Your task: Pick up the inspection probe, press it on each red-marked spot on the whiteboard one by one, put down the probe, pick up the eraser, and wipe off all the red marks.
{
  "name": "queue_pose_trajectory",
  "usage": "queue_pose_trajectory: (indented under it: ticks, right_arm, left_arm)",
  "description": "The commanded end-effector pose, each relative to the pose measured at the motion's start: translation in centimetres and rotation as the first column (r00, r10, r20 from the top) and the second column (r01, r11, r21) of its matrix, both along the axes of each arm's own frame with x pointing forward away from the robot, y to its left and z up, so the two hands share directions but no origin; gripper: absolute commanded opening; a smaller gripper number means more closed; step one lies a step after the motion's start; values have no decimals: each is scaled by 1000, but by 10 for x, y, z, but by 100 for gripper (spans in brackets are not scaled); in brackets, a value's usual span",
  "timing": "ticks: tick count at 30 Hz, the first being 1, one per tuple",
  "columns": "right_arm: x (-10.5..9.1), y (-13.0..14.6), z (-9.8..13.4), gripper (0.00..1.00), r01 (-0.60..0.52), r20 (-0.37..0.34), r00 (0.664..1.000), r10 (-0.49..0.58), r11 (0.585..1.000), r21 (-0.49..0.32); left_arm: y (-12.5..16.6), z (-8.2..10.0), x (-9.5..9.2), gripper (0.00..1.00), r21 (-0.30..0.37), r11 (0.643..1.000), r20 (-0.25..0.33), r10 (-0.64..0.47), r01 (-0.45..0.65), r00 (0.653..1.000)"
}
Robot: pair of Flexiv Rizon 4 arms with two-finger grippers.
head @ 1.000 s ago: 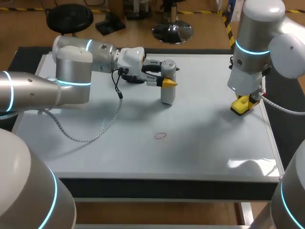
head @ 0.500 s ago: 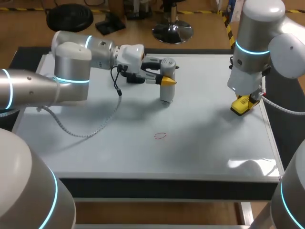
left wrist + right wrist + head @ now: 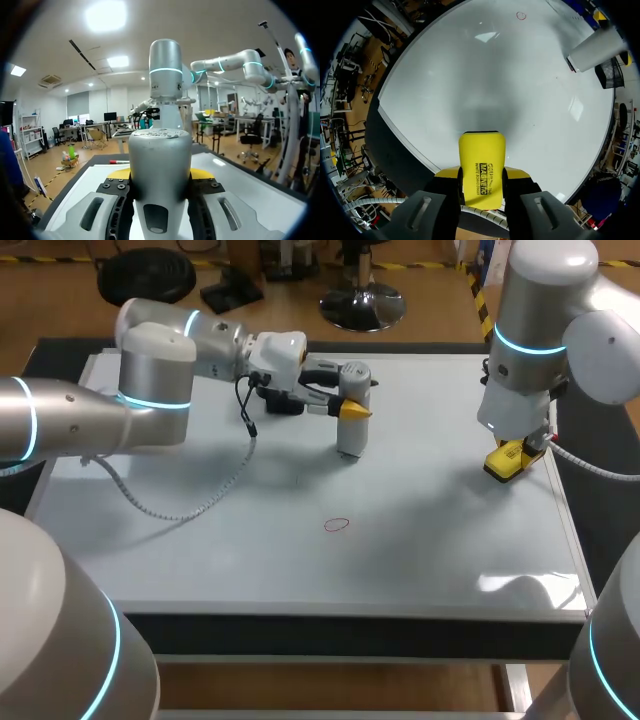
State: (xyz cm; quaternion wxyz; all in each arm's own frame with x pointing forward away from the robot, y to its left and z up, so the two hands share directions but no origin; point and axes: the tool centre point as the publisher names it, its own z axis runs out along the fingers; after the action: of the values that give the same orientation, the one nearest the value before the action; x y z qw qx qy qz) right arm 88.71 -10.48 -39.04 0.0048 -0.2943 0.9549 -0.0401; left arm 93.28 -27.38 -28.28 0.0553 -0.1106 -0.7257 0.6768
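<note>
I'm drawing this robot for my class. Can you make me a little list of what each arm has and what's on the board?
left fingers: shut on the inspection probe, held upright at the far middle of the whiteboard
right fingers: shut on the yellow eraser, by the board's right edge
marks: one small red circle, near the middle, and another red mark under the probe
probe and marks: probe on the far mark, nothing touching the near one
</note>
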Motion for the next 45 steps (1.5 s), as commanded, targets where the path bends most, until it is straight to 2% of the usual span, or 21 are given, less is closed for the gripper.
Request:
queue_pose_trajectory:
  ticks: [1,30,37,45]
  right_arm:
    - [0,0,0,0,-1,0,1000,1,1000,-4]
    - [0,0,0,0,-1,0,1000,1,1000,-4]
    - [0,0,0,0,-1,0,1000,1,1000,-4]
    - [0,0,0,0,-1,0,1000,1,1000,-4]
  left_arm:
    - [-1,-3,4,0,0,1000,-9,-23,23,1000]
    - [-2,-8,8,0,0,998,-19,-57,57,998]
    - [-2,6,17,0,6,994,-31,-110,110,993]
    - [0,26,34,0,17,984,1,-179,179,984]
